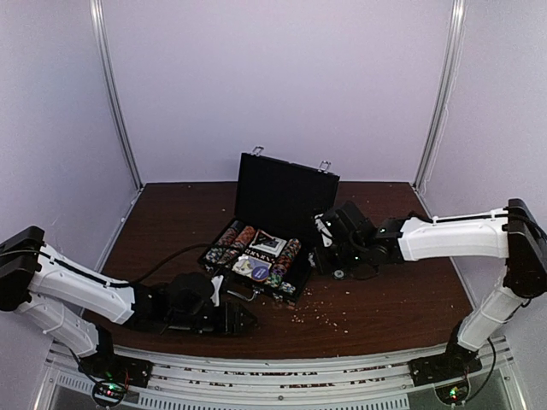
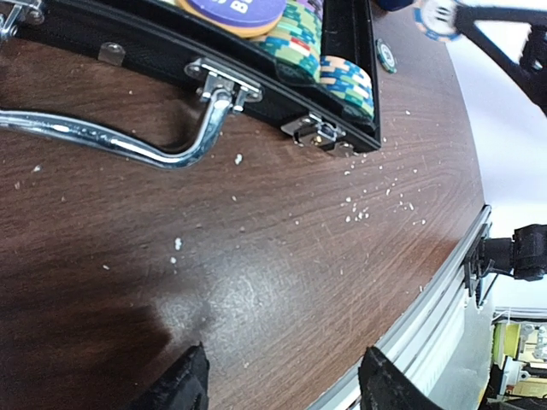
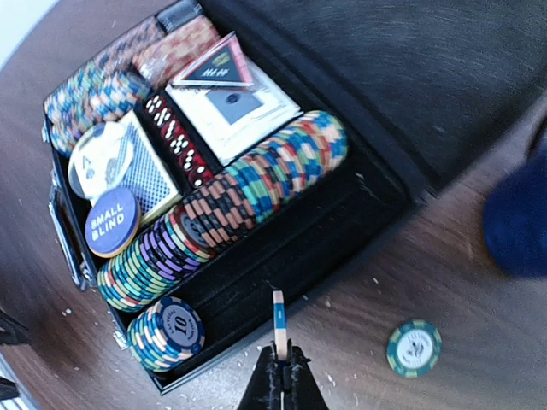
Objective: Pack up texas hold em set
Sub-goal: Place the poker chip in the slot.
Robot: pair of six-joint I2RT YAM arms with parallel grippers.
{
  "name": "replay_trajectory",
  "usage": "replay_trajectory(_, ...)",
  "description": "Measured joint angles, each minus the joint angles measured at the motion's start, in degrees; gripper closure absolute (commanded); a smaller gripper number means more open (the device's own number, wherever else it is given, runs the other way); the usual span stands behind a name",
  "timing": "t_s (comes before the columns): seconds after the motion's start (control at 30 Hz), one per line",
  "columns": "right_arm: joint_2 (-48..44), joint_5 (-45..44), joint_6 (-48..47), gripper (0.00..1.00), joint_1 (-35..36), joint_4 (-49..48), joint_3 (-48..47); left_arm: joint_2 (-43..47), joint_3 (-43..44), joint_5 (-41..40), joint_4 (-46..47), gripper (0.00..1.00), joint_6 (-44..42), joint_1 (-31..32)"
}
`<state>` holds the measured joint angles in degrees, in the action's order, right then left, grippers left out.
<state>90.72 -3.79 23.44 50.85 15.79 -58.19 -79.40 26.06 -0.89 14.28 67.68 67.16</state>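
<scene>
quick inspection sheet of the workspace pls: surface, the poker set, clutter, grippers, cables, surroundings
surface: dark wood table, scuffed
job's things: black case open, lid upright; chip rows, card deck and red dice inside; one green chip loose on the table beside it
clutter: pale crumbs; blurred blue object
grippers: left gripper open, empty; right gripper shut on an edge-on chip
cables: black cable lying on the table's left side
surroundings: white walls
</scene>
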Motion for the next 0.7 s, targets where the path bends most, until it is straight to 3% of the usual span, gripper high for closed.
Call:
replay_trajectory(0.37, 11.8, 6.4, -18.6, 1.0, 1.3, 6.2, -10.0, -0.5, 0.0, 0.1, 0.1, 0.38, 0.4, 0.0)
replay_trajectory(0.7, 13.7, 7.2, -23.8, 1.0, 5.2, 8.4, -12.0, -0.8, 0.0, 0.3, 0.2, 0.38, 0.5, 0.0)
